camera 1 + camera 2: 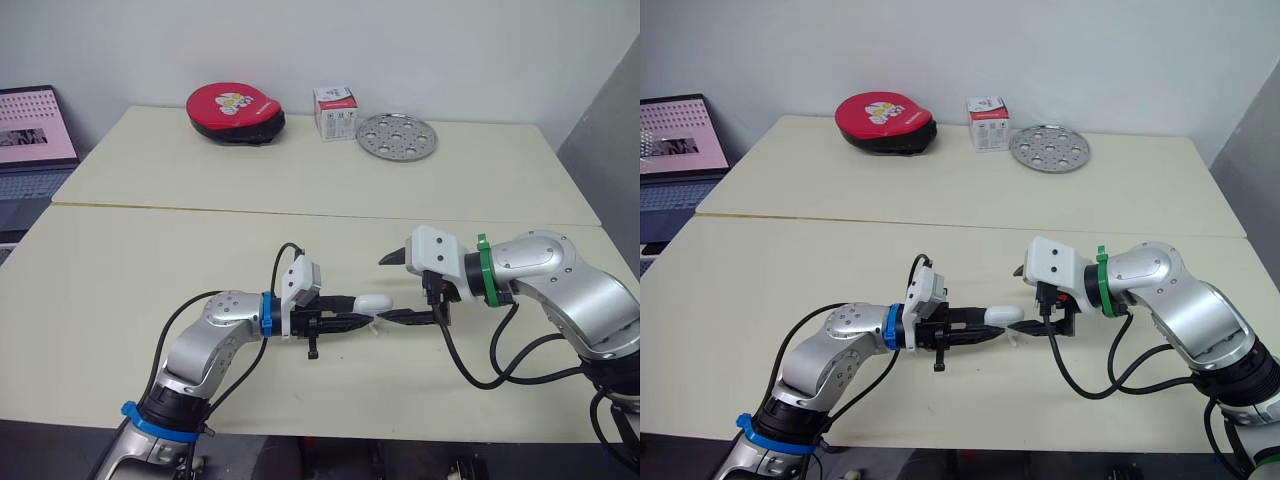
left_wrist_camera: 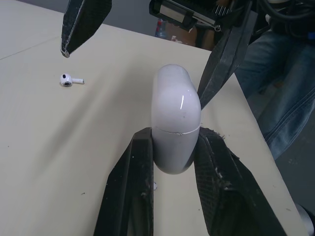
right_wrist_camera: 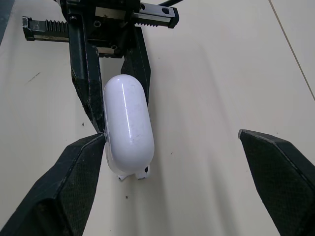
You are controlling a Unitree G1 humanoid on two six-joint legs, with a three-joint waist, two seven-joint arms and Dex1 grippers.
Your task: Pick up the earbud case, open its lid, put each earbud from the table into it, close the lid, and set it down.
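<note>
Gripping the earbud case (image 2: 174,98), the left end effector (image 2: 174,137) hides its lower sides.

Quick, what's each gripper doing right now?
Left gripper: closed, holding the earbud case.
Right gripper: open, holding nothing, one finger right beside the case.

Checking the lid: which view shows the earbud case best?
Left wrist view: the earbud case is close, its lid seam visible. Right wrist view shows its smooth side; the eye views show it from afar.
</note>
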